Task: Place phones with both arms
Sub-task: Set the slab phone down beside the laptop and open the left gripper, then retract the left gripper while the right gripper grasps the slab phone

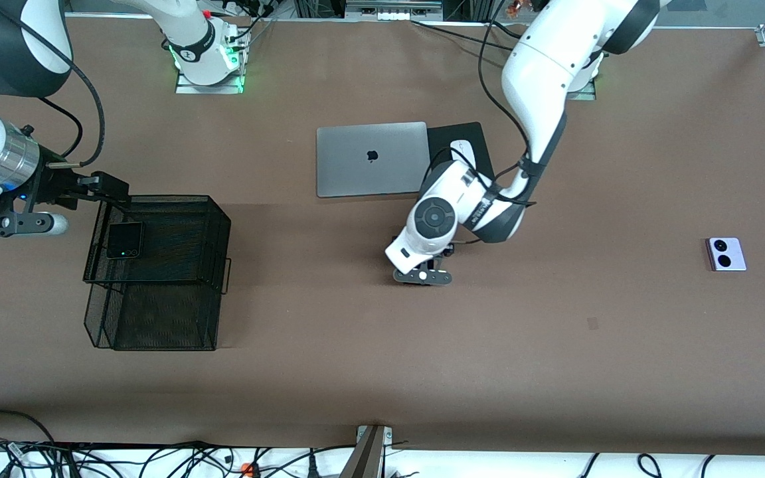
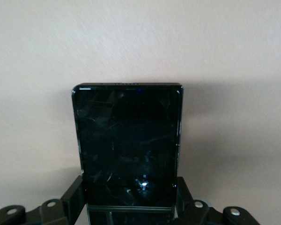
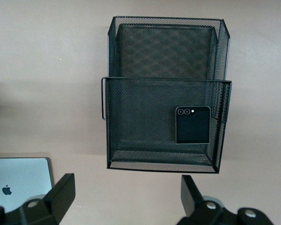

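Observation:
My left gripper [image 1: 422, 268] is low at the middle of the table, nearer the front camera than the laptop. It is shut on the long slim black phone [image 2: 129, 140], with its fingers [image 2: 76, 194] against the slab's two long edges. The front view hides this phone under the hand. A small squarish black phone [image 1: 124, 239] lies in the upper tier of the black mesh tray [image 1: 157, 312]; the right wrist view also shows that phone [image 3: 192, 124]. My right gripper [image 3: 126, 183] hangs open and empty by the tray's edge. The white-lavender phone [image 1: 726, 253] lies toward the left arm's end of the table.
A closed silver laptop [image 1: 370, 159] lies farther from the front camera than my left hand. Beside it a white mouse [image 1: 460, 147] rests on a black pad [image 1: 479, 136]. The mesh tray has a lower tier [image 3: 165, 44] with nothing in it.

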Robot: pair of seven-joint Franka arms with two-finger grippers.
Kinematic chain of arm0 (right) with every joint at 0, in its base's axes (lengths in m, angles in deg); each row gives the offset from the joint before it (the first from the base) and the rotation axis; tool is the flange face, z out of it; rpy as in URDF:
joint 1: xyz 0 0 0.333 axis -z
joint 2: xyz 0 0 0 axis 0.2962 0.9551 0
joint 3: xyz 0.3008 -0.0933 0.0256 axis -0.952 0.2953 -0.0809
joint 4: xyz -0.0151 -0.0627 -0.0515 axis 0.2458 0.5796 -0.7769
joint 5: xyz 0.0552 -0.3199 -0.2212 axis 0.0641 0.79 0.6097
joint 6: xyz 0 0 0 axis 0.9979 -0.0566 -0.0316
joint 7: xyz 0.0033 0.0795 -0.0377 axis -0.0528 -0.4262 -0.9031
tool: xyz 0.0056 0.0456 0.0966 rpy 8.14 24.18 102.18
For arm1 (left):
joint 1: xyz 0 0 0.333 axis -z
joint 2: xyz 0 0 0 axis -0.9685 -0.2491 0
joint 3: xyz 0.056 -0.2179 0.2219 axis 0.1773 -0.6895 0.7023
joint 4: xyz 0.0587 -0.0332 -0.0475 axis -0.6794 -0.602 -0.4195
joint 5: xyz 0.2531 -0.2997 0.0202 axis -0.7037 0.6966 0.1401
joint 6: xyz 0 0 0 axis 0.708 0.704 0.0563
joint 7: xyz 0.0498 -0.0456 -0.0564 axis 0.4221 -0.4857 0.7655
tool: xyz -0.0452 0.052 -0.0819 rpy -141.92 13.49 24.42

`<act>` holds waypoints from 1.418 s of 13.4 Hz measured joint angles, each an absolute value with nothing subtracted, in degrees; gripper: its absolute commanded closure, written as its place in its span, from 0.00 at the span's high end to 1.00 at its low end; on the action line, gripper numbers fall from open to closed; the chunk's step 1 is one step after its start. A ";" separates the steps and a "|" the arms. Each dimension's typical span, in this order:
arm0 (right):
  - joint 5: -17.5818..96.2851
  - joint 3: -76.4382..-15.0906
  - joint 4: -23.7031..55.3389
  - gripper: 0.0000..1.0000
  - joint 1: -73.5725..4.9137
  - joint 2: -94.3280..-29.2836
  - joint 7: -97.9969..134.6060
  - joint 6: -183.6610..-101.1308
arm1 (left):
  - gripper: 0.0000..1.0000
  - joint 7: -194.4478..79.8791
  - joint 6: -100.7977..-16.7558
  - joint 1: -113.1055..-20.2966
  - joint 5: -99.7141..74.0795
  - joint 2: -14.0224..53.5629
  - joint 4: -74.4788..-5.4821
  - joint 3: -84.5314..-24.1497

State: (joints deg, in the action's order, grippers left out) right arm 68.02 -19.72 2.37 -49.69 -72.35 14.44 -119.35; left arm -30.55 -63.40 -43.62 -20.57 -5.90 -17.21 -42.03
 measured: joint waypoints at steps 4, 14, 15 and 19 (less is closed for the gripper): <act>68.02 -19.98 2.36 1.00 -49.87 -72.33 14.44 -119.63 | 1.00 -26.24 -65.33 -42.72 -20.55 -6.75 -16.74 -41.97; 67.92 -21.24 2.55 1.00 -57.40 -68.97 1.84 -126.75 | 1.00 -34.66 -36.87 -55.15 -20.62 8.88 -13.39 -35.20; 67.90 -21.44 2.57 1.00 -60.12 -67.68 -2.38 -128.66 | 1.00 -37.40 -34.63 -58.16 -21.37 10.07 -13.44 -34.99; 67.89 -22.92 1.45 1.00 -72.30 -59.49 -18.49 -139.23 | 1.00 -54.07 -28.93 -65.56 -25.64 16.65 -13.06 -34.35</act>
State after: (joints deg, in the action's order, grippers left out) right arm 67.89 -22.92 1.45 -72.30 -59.49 -18.49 -139.23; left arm -54.07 -28.93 -65.56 -25.64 16.65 -13.06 -34.35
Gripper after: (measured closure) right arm 0.000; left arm 0.000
